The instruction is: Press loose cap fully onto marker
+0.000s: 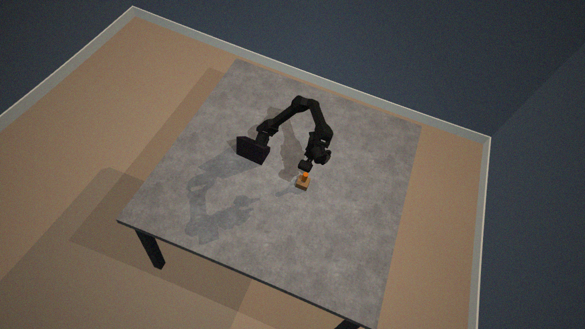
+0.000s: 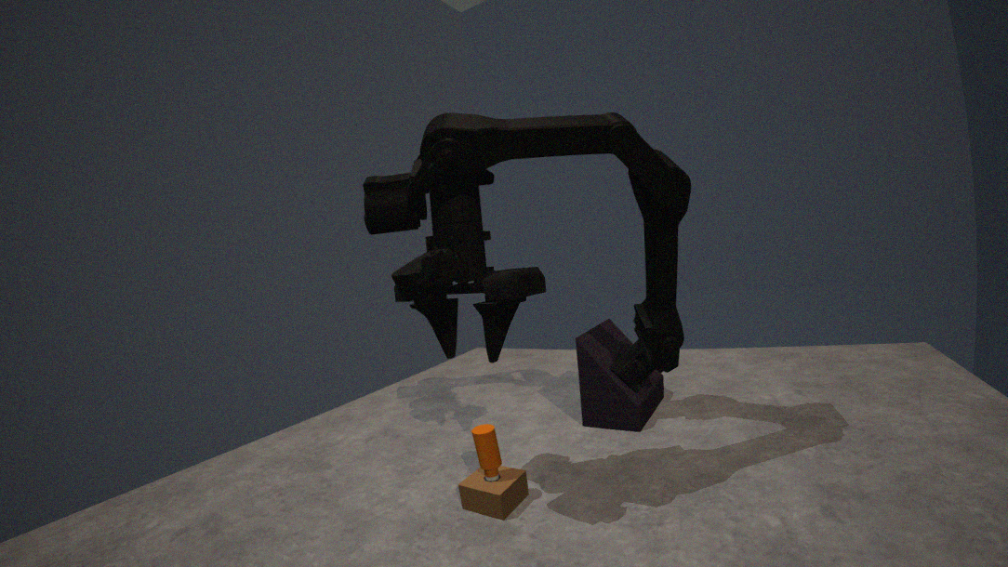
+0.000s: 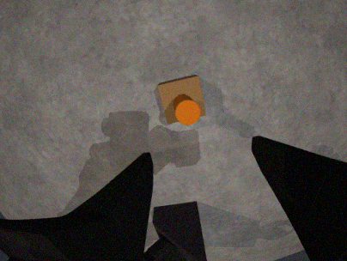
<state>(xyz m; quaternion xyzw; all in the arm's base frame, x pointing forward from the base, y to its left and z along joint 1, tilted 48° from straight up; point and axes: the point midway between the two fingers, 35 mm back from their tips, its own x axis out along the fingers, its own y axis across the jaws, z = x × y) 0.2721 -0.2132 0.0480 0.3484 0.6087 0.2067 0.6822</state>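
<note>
An orange cap (image 1: 305, 174) (image 2: 486, 447) (image 3: 187, 112) sits over the top of the upright marker. Below the cap, a short, narrower orange part of the marker (image 2: 491, 471) shows, with a pale ring at the hole. The marker stands in the brown holder block (image 1: 302, 184) (image 2: 484, 499) (image 3: 180, 87). Whether the cap is fully clicked on cannot be told. My gripper (image 2: 470, 359) (image 3: 202, 151) is open and empty, fingers pointing down. It hangs well above the cap and touches neither cap nor block.
The arm's dark base block (image 1: 252, 150) (image 2: 613, 394) (image 3: 178, 223) stands on the grey table (image 1: 327, 245) (image 2: 775, 494) (image 3: 77, 51), behind the holder block in the exterior view. The arm arches high between base and gripper. Its shadows fall across the table.
</note>
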